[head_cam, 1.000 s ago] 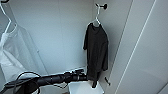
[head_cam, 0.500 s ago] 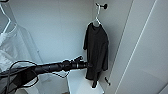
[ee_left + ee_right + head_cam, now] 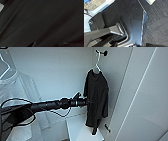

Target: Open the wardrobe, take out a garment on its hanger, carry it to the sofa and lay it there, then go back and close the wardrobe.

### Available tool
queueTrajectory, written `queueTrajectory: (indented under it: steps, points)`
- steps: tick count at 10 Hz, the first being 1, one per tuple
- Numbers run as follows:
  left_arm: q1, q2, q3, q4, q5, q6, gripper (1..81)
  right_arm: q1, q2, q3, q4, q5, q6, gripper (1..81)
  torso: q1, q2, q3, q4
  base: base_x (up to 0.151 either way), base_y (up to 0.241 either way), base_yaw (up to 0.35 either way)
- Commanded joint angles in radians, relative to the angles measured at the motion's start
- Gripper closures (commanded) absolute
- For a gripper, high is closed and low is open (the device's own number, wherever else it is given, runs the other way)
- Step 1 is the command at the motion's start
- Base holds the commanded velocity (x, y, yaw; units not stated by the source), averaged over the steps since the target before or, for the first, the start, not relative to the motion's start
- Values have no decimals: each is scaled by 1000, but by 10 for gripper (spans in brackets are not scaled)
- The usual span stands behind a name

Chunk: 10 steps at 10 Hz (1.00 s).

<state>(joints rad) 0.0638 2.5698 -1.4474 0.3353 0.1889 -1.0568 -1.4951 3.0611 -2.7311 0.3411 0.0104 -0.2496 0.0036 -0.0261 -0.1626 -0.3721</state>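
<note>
While the black garment [image 3: 96, 97] hangs on its hanger [image 3: 97, 64], the left gripper [image 3: 87, 102] touches its fabric; finger state cannot be judged.

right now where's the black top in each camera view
Head view: the black garment hangs from the pale hanger inside the open wardrobe, right of centre, the left arm's end against its middle.
Left wrist view: dark folded fabric across nearly the whole picture.
Right wrist view: I can't make it out.
Shared landmark: the garment's black cloth.
</note>
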Motion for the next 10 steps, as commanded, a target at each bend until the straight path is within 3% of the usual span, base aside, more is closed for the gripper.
queueTrajectory:
  steps: [1,5,8,10]
  points:
    - [-253,6,-59,-4,-66,-110,10,31,-2,-4,15,-66,1,10,0,0,0,0,0,0,0]
    - [-362,27,-145,-4,-72,-254,10,28,14,-4,13,-66,1,10,0,0,0,0,0,0,0]
    - [-411,32,-188,-4,-135,-394,10,28,14,-5,13,-66,1,10,1,0,0,0,0,0,0]
    - [-453,54,-220,-4,-141,-433,10,26,15,-5,15,-66,1,10,1,0,0,0,0,0,0]
